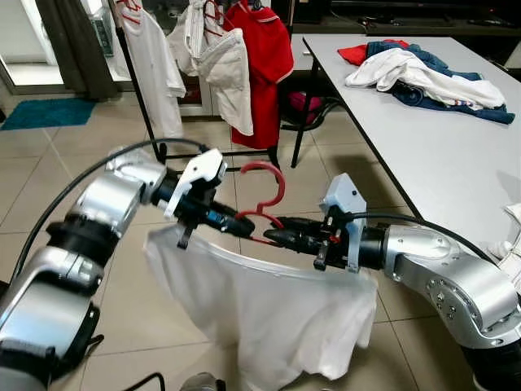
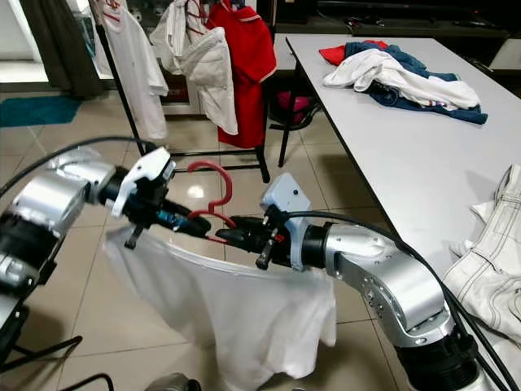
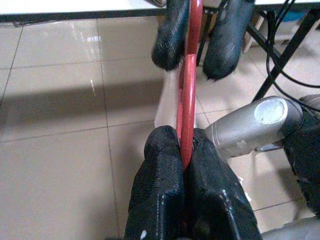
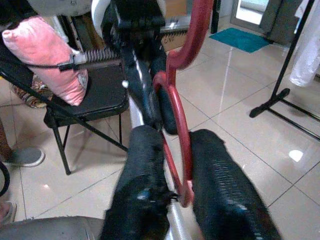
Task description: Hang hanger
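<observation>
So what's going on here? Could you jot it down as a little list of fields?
held item: red hanger carrying a white shirt
left gripper: shut on the hanger, near its neck
right gripper: fingers either side of the hanger, facing the left one
hanger hook: up, free in the air
goal: clothes rack ahead, with white and red garments hanging
table: to the robot's right, bearing a clothes pile
task state: hanger not yet on the rack

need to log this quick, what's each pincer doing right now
Left pincer: closed on the red hanger.
Right pincer: around the hanger, grip cannot be told.
</observation>
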Available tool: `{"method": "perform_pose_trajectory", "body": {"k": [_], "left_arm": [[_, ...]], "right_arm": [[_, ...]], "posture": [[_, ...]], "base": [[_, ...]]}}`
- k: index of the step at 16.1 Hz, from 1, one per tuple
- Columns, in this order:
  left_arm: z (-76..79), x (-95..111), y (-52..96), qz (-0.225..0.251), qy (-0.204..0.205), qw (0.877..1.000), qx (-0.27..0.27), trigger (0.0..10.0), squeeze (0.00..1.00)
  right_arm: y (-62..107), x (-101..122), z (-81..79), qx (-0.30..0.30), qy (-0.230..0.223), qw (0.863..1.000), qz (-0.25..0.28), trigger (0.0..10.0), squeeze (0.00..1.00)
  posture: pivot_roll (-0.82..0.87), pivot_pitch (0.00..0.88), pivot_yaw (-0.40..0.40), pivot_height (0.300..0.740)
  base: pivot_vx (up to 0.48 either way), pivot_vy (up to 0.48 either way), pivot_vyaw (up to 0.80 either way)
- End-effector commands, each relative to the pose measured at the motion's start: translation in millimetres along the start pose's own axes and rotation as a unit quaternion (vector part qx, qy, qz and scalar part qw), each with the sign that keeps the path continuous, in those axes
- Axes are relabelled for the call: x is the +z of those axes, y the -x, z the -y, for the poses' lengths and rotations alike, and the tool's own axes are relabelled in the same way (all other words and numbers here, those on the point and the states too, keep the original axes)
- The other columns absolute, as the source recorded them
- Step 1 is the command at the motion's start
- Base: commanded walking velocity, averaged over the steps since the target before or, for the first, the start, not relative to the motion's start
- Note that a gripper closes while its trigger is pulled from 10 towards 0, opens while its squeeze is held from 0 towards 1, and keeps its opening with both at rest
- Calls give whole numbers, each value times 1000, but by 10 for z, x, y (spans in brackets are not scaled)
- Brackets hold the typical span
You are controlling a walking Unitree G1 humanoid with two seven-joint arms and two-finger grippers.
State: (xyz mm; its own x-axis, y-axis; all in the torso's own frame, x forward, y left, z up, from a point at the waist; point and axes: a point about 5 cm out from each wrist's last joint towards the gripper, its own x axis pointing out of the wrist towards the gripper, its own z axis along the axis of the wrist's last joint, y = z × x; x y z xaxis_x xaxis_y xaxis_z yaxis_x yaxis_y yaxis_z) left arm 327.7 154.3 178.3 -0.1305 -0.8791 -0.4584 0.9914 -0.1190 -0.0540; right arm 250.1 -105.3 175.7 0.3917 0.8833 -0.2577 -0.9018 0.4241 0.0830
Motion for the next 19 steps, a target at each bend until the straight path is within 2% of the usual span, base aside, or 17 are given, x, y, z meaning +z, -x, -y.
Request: {"method": "perform_pose_trajectory", "body": {"k": [1, 4, 5, 6, 7, 8, 9, 10, 11, 12, 13, 15, 17, 18, 19], "left_arm": [[-12, 74, 51, 16, -14, 1000, 19, 0, 0], [-57, -98, 74, -1, 4, 994, 111, 0, 0], [-93, -160, 82, 9, 19, 986, 167, 0, 0], [-94, -167, 83, 12, 21, 984, 174, 0, 0], [-90, -164, 58, 29, 26, 982, 187, 0, 0], [-87, -165, 42, 34, 29, 980, 193, 0, 0], [-72, -175, -5, 45, 35, 979, 197, 0, 0], [-63, -181, -40, 50, 37, 978, 198, 0, 0], [-54, -182, -65, 51, 37, 978, 197, 0, 0], [-51, -182, -76, 49, 37, 979, 196, 0, 0], [-51, -181, -83, 48, 37, 978, 197, 0, 0], [-43, -176, -93, 47, 36, 978, 200, 0, 0], [-35, -178, -97, 44, 35, 978, 202, 0, 0], [-23, -182, -98, 43, 37, 978, 203, 0, 0], [-18, -186, -99, 43, 38, 978, 202, 0, 0]], "right_arm": [[16, 41, -28, 4, 2, 1000, 7, 10000, 1000], [127, 46, 118, -82, -9, 996, 27, 10000, 1000], [214, 2, 191, -150, -32, 988, 28, 10000, 1000], [226, -10, 198, -161, -35, 986, 26, 10000, 1000], [253, -85, 264, -225, -58, 972, 23, 10000, 1000], [261, -125, 293, -256, -72, 964, 22, 10000, 1000], [215, -270, 321, -307, -107, 946, 2, 10000, 1000], [139, -355, 319, -334, -130, 933, -7, 10000, 1000], [71, -405, 354, -368, -165, 915, -4, 10000, 1000], [46, -438, 380, -388, -182, 904, -7, 10000, 1000], [32, -478, 402, -401, -204, 893, -9, 10000, 0], [3, -518, 410, -411, -234, 881, -11, 10000, 0], [-6, -534, 413, -419, -243, 875, -15, 10000, 0], [-12, -543, 430, -430, -255, 866, -12, 10000, 0], [-11, -533, 443, -433, -255, 865, -9, 10000, 0]], "posture": [[-44, 0, 15, 740], [-40, 0, 10, 740], [-41, 0, 12, 740], [-42, 0, 12, 740], [-44, 0, 17, 740], [-44, 0, 18, 740], [-47, 0, 24, 740], [-45, 0, 29, 740], [-43, 0, 31, 740], [-43, 0, 31, 740], [-38, 1, 29, 740], [-33, 2, 23, 740], [-33, 2, 23, 740], [-32, 1, 19, 740], [-33, 2, 20, 740]], "base": [[0, 0, 0], [0, 0, 0], [0, 0, 0], [0, 0, 0], [0, 0, 0], [0, 0, 0], [0, 0, 0], [0, 0, 0], [0, 0, 0], [0, 0, 0], [0, 0, 0], [0, 0, 0], [0, 0, 0], [0, 0, 0], [0, 0, 0]]}}
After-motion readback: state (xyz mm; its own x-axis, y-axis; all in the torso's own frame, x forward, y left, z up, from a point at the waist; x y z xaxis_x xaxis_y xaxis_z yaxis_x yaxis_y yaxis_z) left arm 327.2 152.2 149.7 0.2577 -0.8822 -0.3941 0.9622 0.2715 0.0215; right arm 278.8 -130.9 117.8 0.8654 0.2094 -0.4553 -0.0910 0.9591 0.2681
